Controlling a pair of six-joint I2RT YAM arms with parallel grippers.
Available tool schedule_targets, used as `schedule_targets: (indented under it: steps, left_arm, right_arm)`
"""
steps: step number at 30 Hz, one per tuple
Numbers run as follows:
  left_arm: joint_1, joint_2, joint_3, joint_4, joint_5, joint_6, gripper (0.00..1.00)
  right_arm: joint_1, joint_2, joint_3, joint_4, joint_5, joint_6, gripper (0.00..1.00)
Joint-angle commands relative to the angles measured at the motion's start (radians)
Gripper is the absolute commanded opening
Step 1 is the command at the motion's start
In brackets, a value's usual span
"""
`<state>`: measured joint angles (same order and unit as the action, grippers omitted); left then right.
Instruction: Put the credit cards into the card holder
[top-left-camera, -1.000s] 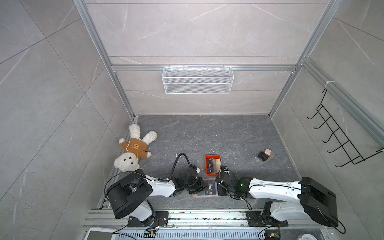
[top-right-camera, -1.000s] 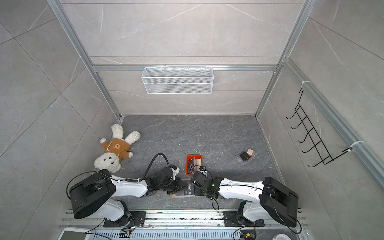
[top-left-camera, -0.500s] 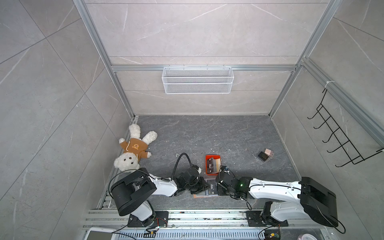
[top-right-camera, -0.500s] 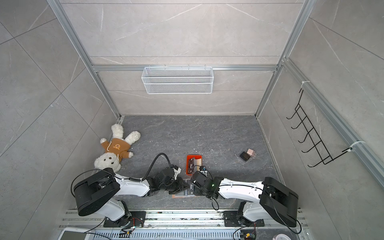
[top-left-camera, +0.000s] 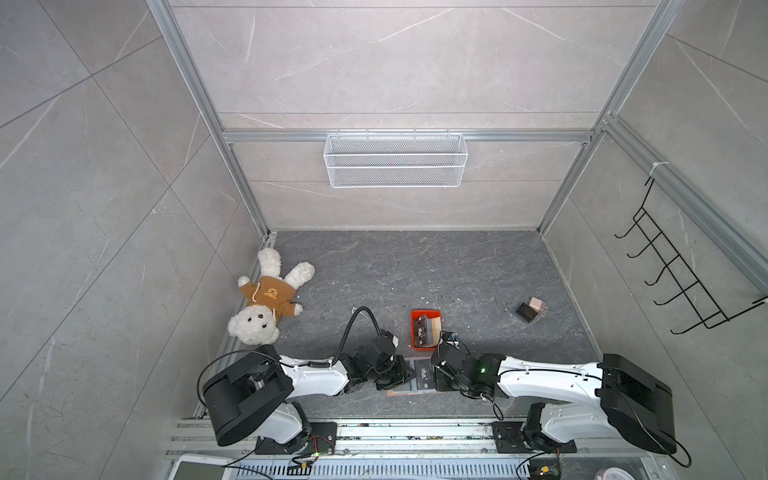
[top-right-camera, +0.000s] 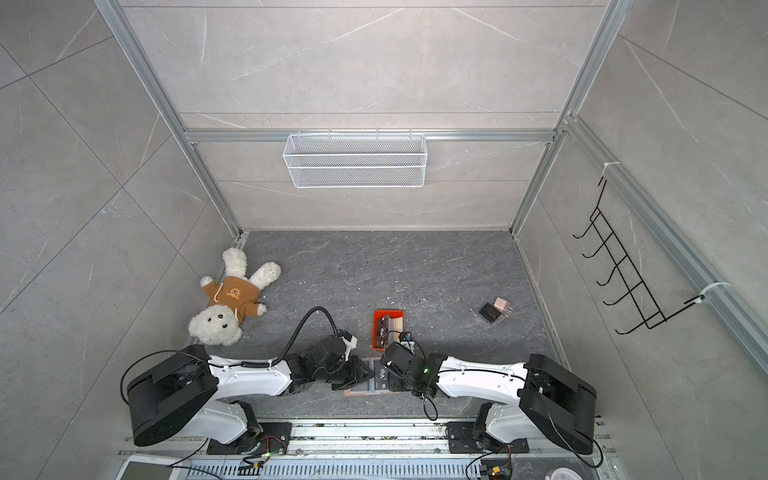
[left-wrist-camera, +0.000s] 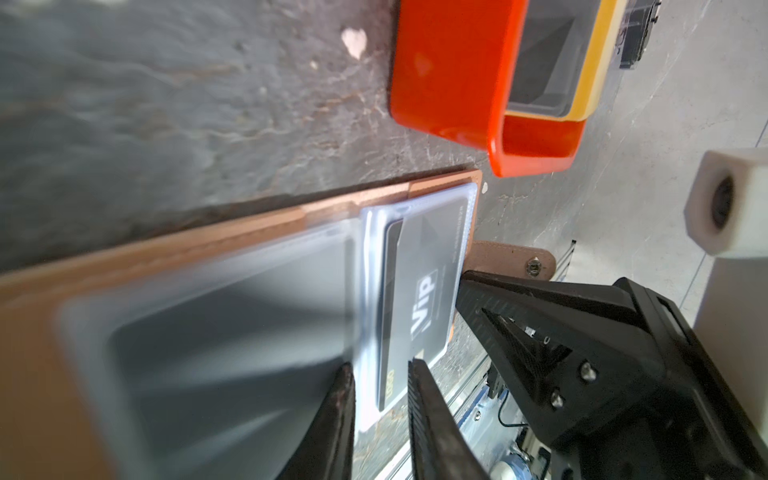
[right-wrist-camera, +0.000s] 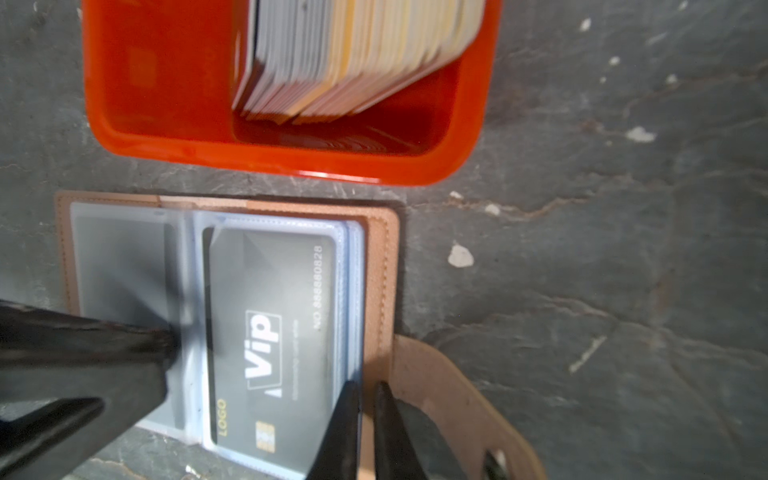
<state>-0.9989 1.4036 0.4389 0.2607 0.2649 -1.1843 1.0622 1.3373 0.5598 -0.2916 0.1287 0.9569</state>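
The tan card holder (top-left-camera: 398, 392) (top-right-camera: 356, 393) lies open near the table's front edge, between both grippers. A black VIP credit card (right-wrist-camera: 270, 311) (left-wrist-camera: 428, 270) sits inside its clear sleeve. More credit cards (right-wrist-camera: 353, 54) stand stacked in the orange tray (right-wrist-camera: 291, 164). My left gripper (left-wrist-camera: 381, 365) (top-left-camera: 409, 372) hovers over the spine with its jaws a little apart. The sleeve's edge shows in the gap. My right gripper (right-wrist-camera: 368, 386) is shut on the holder's outer edge (right-wrist-camera: 382, 257), next to the snap tab (right-wrist-camera: 449, 395).
The orange tray (top-left-camera: 415, 318) stands just behind the holder. A teddy bear (top-left-camera: 266, 303) lies at the left. A black-and-pink block pair (top-left-camera: 530, 309) sits at the right. A wire basket (top-left-camera: 395, 160) hangs on the back wall and a hook rack (top-left-camera: 673, 282) on the right wall.
The left gripper's jaws have parted slightly and the left arm has shifted a little to the left. The right arm has stayed where it was.
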Motion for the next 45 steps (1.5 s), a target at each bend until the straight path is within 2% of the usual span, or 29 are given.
schedule_targets:
  steps: [1,6,12,15,26,45]
  left_arm:
    - [0.003,-0.079,-0.021,-0.135,-0.048,0.036,0.27]
    - [0.034,-0.194,-0.071,-0.214,-0.058,0.037,0.31]
    - [0.098,-0.341,-0.099,-0.388,-0.052,0.073,0.38]
    - [0.130,-0.383,-0.123,-0.408,-0.030,0.079,0.41]
    - [0.165,-0.371,-0.136,-0.389,0.022,0.106,0.42]
    - [0.207,-0.349,-0.134,-0.347,0.121,0.159,0.47]
  right_arm:
    - [0.009,0.015,-0.012,-0.026,0.009,0.010,0.12]
    - [0.017,0.039,0.010,-0.008,0.003,0.008,0.12]
    - [0.031,0.061,0.031,0.000,0.002,0.005,0.12]
    - [0.035,0.067,0.033,0.001,0.003,0.008,0.12]
    - [0.065,0.058,0.053,0.042,-0.015,0.001,0.12]
    - [0.066,-0.054,0.053,-0.105,0.083,0.028,0.12]
